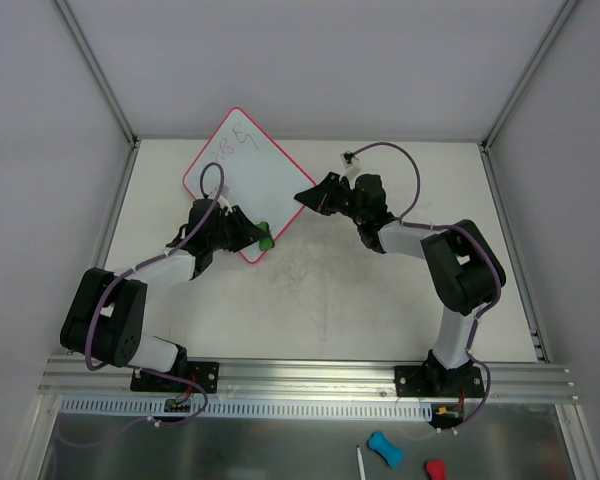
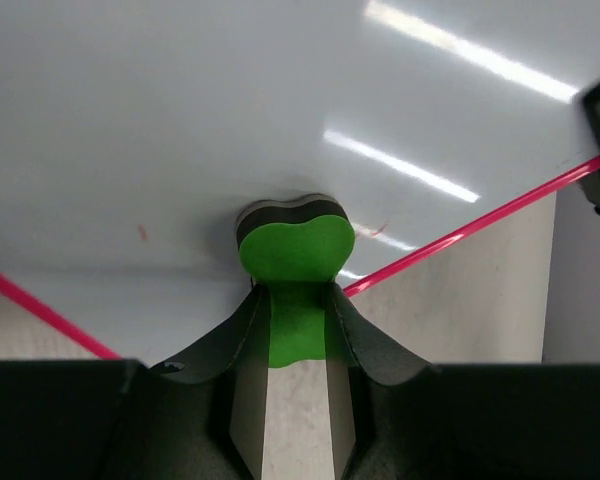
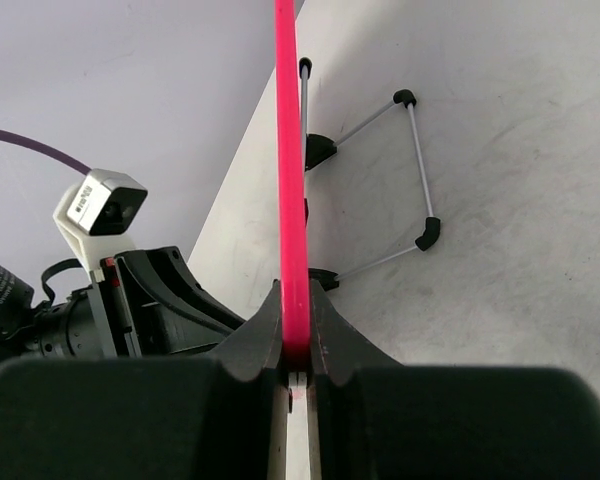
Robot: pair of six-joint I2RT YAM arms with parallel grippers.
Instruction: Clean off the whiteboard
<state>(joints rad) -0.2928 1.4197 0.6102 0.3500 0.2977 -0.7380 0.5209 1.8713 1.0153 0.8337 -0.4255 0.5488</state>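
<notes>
The whiteboard (image 1: 242, 185) lies as a diamond at the back left of the table, white with a pink-red rim. Thin scribbles (image 1: 235, 140) remain near its far corner. My left gripper (image 1: 257, 236) is shut on a green eraser (image 1: 266, 238) at the board's near corner. In the left wrist view the eraser (image 2: 297, 250) presses its dark pad against the white surface (image 2: 180, 120), held between my fingers (image 2: 297, 305). My right gripper (image 1: 307, 196) is shut on the board's right corner. Its wrist view shows the jaws (image 3: 296, 305) pinching the pink rim (image 3: 290, 150) edge-on.
A thin wire stand (image 3: 420, 170) with black joints shows beside the board's edge. Grey walls and metal posts (image 1: 95, 70) enclose the table. Below the front rail (image 1: 300, 375) lie a blue piece (image 1: 385, 448), a red piece (image 1: 435, 468) and a white stick (image 1: 361, 465).
</notes>
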